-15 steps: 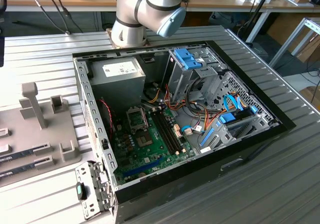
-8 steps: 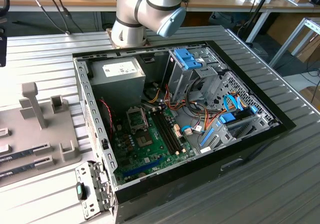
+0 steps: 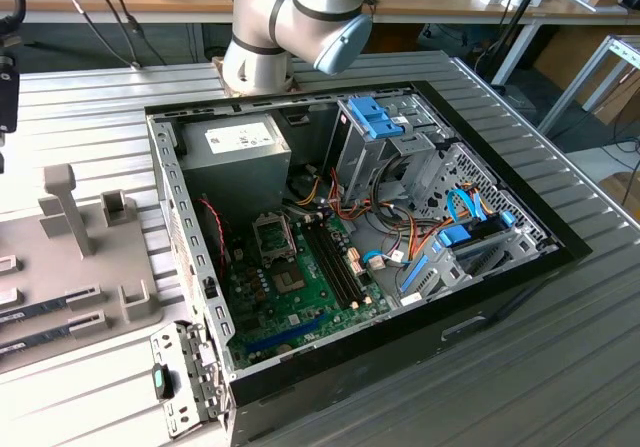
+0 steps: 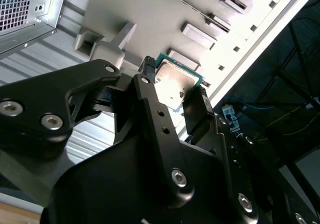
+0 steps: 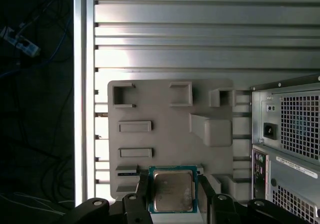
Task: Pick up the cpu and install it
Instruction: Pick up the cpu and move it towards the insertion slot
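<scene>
Gripper (image 4: 176, 77) jaws were closed on cpu (image 5: 173, 191), pinching opposite edges, metal top toward both wrist cameras; edge grip probably spared underside contacts. Cpu was held above tray (image 5: 165, 134), beside case (image 5: 295, 134).

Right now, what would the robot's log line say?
stage: cpu in grasp | pincer: shut on cpu | cpu: held over grey tray | install: not yet done

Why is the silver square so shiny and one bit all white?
In the second wrist view the metal top of the cpu mirrors the light, and the grey tray washes out white at one end; in the first wrist view the ribbed table glares.
</scene>
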`<state>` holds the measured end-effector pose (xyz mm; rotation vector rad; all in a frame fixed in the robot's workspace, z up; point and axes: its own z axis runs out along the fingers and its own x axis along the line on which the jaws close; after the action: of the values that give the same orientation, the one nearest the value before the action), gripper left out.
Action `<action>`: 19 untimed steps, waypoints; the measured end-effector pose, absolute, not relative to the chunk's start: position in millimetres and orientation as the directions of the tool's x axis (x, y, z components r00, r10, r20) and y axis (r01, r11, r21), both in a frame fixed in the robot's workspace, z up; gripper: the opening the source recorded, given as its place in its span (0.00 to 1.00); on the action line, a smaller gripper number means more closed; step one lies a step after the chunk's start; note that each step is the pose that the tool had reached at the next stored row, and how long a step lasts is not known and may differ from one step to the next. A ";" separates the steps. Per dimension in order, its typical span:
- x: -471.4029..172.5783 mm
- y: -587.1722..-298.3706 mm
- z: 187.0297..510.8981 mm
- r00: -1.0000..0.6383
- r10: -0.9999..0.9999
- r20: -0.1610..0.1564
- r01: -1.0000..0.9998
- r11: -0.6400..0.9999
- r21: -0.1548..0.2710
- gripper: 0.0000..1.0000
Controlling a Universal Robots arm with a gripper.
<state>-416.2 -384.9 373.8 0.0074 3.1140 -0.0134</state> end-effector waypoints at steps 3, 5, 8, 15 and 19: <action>-415.2 -384.9 373.8 -1.000 0.005 -0.028 0.005 1.000 -0.009 0.47; -414.5 -384.9 373.9 -1.000 0.005 -0.028 0.005 1.000 -0.009 0.47; -413.4 -384.8 373.8 -1.000 0.005 -0.028 0.005 1.000 -0.009 0.47; -411.3 -384.9 373.8 -1.000 0.005 -0.028 0.005 1.000 -0.008 0.47; -410.4 -384.9 373.8 -1.000 0.005 -0.028 0.005 1.000 -0.009 0.47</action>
<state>-410.4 -384.9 373.8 0.0074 3.1140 -0.0134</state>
